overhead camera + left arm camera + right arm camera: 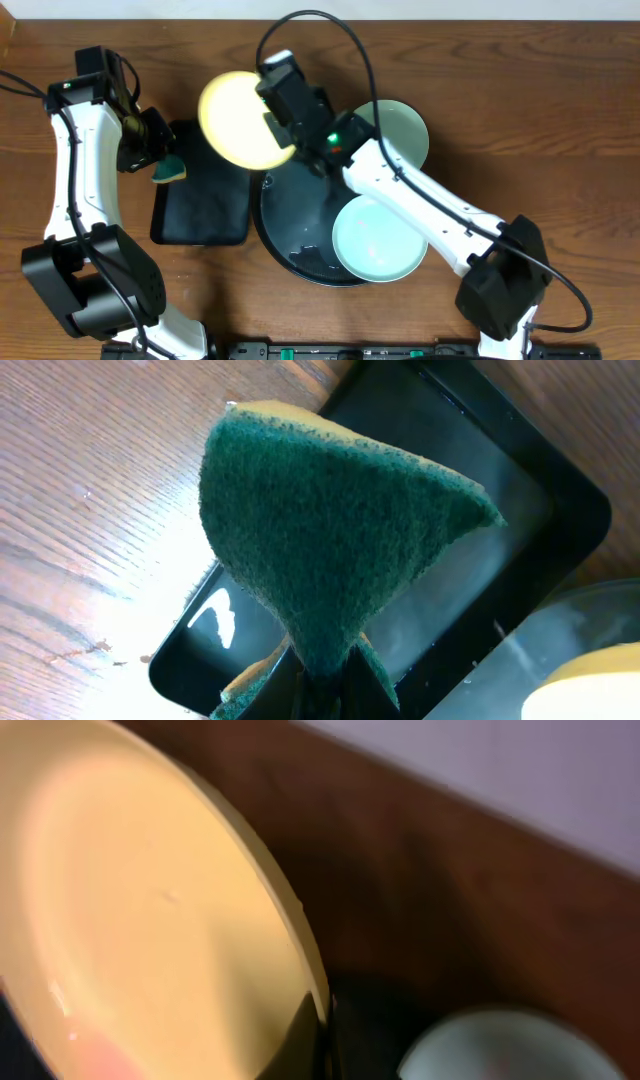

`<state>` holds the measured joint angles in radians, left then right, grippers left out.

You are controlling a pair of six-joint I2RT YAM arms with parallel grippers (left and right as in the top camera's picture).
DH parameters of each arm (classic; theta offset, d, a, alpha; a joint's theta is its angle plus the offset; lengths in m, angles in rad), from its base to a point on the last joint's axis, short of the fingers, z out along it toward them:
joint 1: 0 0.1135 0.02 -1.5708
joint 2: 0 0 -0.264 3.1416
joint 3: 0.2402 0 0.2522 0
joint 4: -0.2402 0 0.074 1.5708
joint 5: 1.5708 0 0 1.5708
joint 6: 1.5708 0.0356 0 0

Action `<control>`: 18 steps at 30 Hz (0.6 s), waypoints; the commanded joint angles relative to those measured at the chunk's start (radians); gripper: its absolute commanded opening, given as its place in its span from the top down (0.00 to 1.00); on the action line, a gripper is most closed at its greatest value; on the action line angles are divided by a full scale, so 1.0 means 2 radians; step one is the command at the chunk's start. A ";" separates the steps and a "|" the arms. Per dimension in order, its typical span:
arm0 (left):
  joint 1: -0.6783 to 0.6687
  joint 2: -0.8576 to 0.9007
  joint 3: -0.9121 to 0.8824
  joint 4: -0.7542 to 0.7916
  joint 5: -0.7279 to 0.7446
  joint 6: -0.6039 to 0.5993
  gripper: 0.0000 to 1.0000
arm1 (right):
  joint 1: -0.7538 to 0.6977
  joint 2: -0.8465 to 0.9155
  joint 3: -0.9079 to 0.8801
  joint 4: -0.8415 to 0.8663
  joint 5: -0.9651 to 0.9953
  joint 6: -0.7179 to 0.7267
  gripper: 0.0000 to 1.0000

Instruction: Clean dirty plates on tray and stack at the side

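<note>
While clamped, right pincer point(319, 1032) on plate point(150, 910).

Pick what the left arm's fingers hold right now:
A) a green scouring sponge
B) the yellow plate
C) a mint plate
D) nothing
A: the left wrist view shows the green sponge pinched between the left fingers above the rectangular black tray, while the yellow plate is gripped at its rim by the right fingers.
</note>
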<state>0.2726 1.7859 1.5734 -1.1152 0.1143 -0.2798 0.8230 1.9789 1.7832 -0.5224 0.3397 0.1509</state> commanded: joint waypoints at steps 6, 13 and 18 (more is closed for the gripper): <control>0.018 -0.011 0.010 -0.002 0.005 0.006 0.92 | 0.032 0.047 0.008 0.100 0.029 -0.080 0.99; 0.050 -0.011 0.010 -0.003 0.044 0.004 0.92 | 0.045 0.057 0.008 0.198 0.077 -0.146 0.99; 0.059 -0.011 0.010 -0.005 0.044 0.005 0.92 | 0.051 0.057 0.008 0.272 0.098 -0.197 0.99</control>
<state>0.3840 1.7859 1.5734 -1.1198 0.1822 -0.2802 0.9096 2.1029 1.7844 -0.0086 0.4751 -0.1505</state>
